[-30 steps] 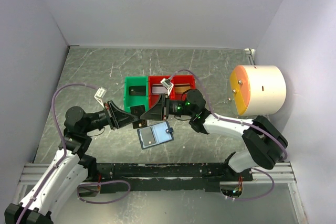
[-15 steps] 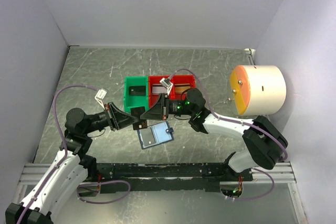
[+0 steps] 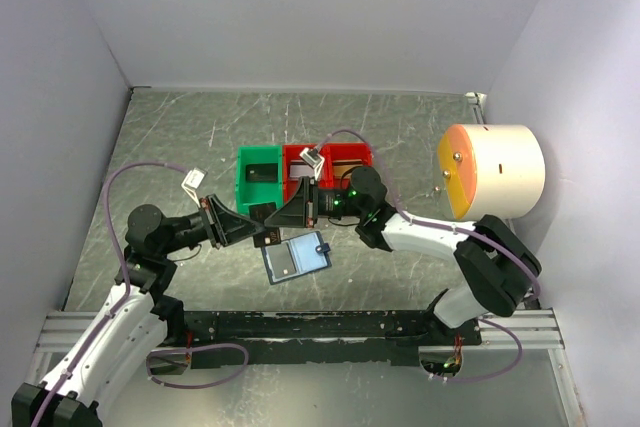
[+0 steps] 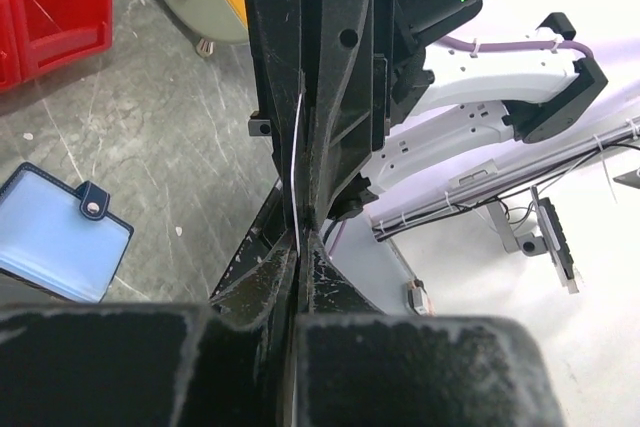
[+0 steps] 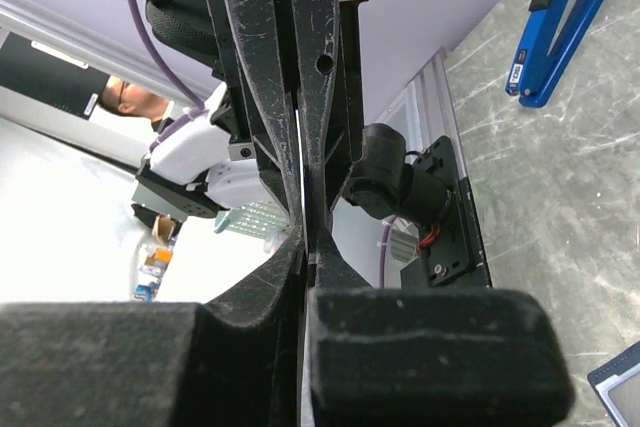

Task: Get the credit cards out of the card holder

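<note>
Above black base rail (image 3: pixel 300 325): white arm links (image 3: pixel 110 332), black joints (image 3: pixel 145 225), looping purple cables (image 4: pixel 500 45), scratched black wedge fingers (image 4: pixel 340 67) with screws, green lights (image 3: pixel 352 194).

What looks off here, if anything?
Left pincer and right pincer both clamp the same credit card, tip to tip. It looks like a handover. The card holder lies open and skewed. Nothing spilled.

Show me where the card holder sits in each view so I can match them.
Top external: card holder open on the table, centre, just below the meeting fingers.
Left wrist: card holder at the left edge, partly cut off.
Right wrist: card holder, only a corner, bottom right.
Shared landmark: both arms' fingers pinching one thin card edge-on.
</note>
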